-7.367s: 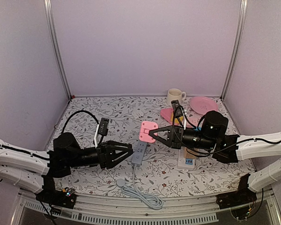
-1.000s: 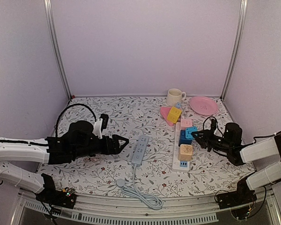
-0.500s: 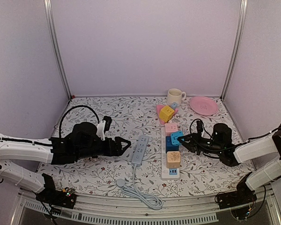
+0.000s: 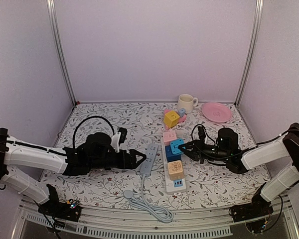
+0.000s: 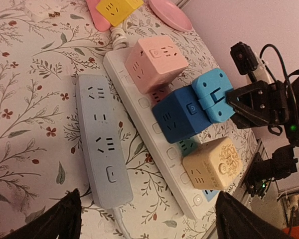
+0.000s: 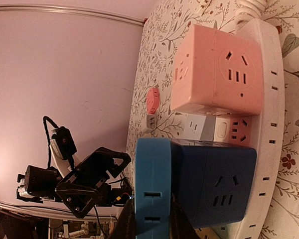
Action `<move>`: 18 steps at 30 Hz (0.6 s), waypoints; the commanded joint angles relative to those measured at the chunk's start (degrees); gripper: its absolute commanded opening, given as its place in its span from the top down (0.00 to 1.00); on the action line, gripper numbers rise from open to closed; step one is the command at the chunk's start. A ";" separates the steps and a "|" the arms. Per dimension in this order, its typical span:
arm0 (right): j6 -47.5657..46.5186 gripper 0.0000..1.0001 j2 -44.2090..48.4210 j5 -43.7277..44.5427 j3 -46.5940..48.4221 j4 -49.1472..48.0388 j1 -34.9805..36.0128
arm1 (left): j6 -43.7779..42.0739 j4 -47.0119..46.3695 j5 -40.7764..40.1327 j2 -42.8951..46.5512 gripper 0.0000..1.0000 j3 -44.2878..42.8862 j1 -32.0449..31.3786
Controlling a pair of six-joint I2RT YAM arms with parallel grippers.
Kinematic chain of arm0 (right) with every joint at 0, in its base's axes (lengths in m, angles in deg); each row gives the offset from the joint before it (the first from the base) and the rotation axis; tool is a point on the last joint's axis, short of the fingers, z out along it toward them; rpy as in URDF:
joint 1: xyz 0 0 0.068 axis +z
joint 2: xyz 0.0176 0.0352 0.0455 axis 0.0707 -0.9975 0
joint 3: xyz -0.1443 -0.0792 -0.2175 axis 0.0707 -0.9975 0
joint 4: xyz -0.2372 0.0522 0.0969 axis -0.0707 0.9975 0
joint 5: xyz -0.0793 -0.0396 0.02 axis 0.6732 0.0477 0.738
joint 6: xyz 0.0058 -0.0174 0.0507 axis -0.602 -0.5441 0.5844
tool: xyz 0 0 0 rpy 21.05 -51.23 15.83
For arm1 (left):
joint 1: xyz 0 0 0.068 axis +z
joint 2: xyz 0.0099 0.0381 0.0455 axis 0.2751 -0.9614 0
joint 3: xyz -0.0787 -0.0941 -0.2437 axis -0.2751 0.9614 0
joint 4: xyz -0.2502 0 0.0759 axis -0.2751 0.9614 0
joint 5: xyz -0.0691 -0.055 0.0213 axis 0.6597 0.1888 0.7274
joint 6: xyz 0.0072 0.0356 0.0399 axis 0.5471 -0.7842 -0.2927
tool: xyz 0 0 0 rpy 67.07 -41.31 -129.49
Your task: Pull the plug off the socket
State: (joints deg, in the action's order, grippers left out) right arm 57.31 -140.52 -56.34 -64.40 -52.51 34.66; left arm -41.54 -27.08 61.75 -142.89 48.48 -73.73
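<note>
A light blue plug (image 4: 178,144) (image 5: 214,94) (image 6: 152,184) sits in the side of a dark blue cube socket (image 4: 172,153) (image 5: 179,122) (image 6: 217,184). That cube stands on a white power strip (image 4: 178,185) (image 5: 132,94) (image 6: 271,114), between a pink cube (image 4: 169,137) (image 5: 154,62) and a beige cube (image 4: 175,170) (image 5: 212,163). My right gripper (image 4: 186,147) (image 6: 152,224) is shut on the light blue plug from the right. My left gripper (image 4: 138,159) (image 5: 149,219) is open, low over the near end of a grey power strip (image 4: 149,159) (image 5: 99,139), holding nothing.
A yellow cube (image 4: 171,118) lies on a pink piece behind the strip. A cream mug (image 4: 187,102) and a pink plate (image 4: 217,112) stand at the back right. The grey strip's coiled cable (image 4: 149,206) lies by the front edge.
The white strip with its cubes has slid left and nearer, beside the grey strip, with my right gripper on the light blue plug. My left arm has reached further right.
</note>
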 commanded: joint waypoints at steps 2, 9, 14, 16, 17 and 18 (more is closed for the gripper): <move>-0.03 0.97 0.53 -2.95 5.98 -10.41 2.75 | 0.18 -5.20 2.86 -4.42 0.07 -1.96 -1.00; -0.32 0.98 -0.29 -2.20 6.09 -10.75 4.25 | 0.08 -7.21 4.21 -11.37 0.08 -6.73 -0.94; 0.06 0.97 -1.27 -1.97 4.55 -12.69 4.74 | -0.33 -6.75 4.14 -16.89 0.08 -11.87 -0.87; 0.40 0.98 -1.80 -2.14 4.00 -13.95 4.84 | -0.53 -5.87 4.29 -19.65 0.08 -14.32 -0.85; 0.58 0.98 -2.02 -2.17 3.74 -14.45 4.86 | -0.65 -5.50 4.37 -21.11 0.09 -15.48 -0.89; 0.77 0.98 -2.09 -2.10 3.52 -14.71 4.84 | -0.79 -5.15 4.47 -22.80 0.09 -16.53 -0.87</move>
State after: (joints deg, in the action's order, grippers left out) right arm 57.73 -142.97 -56.36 -61.50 -53.67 38.82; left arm -41.36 -32.39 65.61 -161.05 35.71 -73.75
